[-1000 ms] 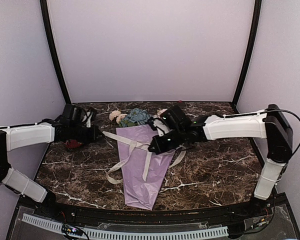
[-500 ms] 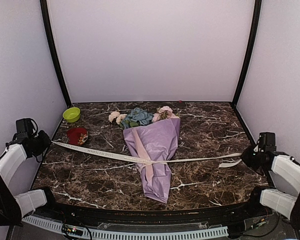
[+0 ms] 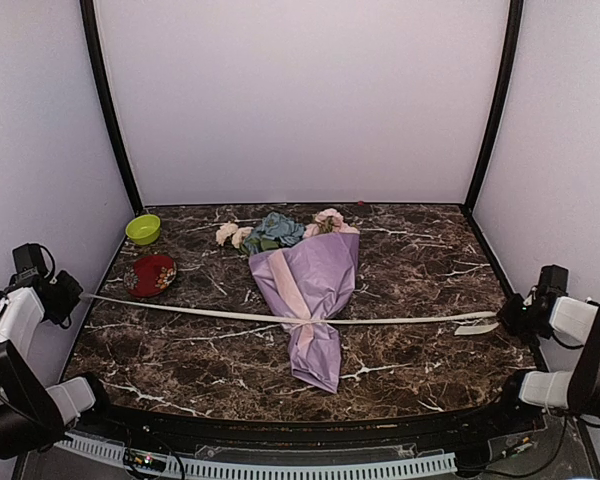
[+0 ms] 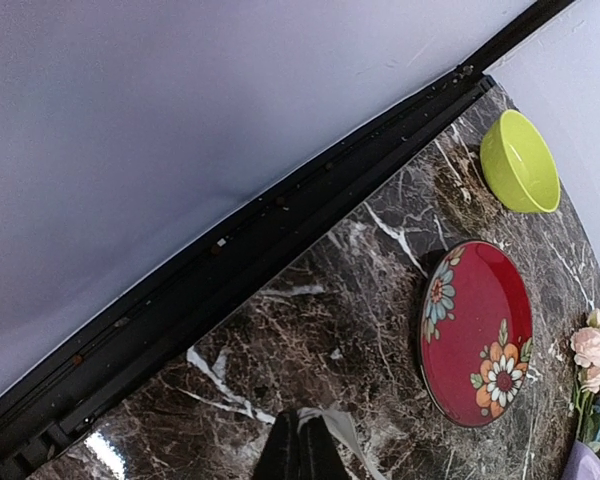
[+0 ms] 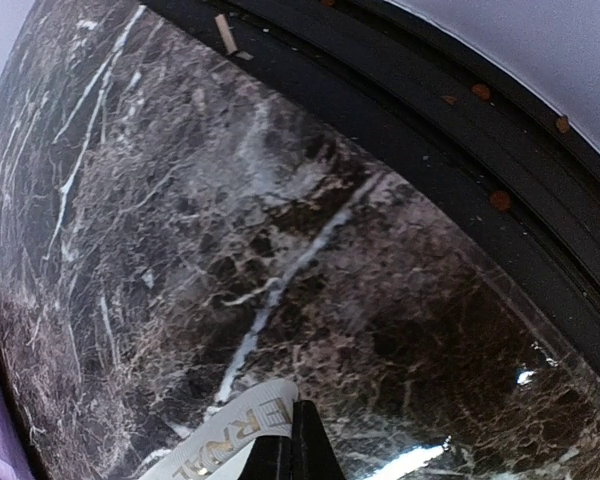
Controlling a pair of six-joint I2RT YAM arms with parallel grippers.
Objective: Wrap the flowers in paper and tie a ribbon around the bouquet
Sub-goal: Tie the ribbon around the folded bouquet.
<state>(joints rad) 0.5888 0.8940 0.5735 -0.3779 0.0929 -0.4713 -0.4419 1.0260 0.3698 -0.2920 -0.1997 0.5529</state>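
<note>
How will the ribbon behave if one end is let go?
Likely drops limp: the ribbon is a thin flat band, straight only while pulled from both ends. The bouquet looks light and paper-wrapped, so a one-sided tug may drag or spin it.

One marble table (image 3: pixel 430 290). One wrapped bouquet (image 3: pixel 312 290) in the middle, with one cream ribbon (image 3: pixel 200 312) across it. At its far end are two cream rose heads (image 3: pixel 230 235), one dusty-blue bloom (image 3: pixel 276 230), and pink blooms (image 3: pixel 330 219) too bunched to count. At the far left are one green bowl (image 3: pixel 143 229) and one red flowered plate (image 3: pixel 152 273). Two robot arms, one at the left (image 3: pixel 20 315) and one at the right (image 3: pixel 580 325).
</note>
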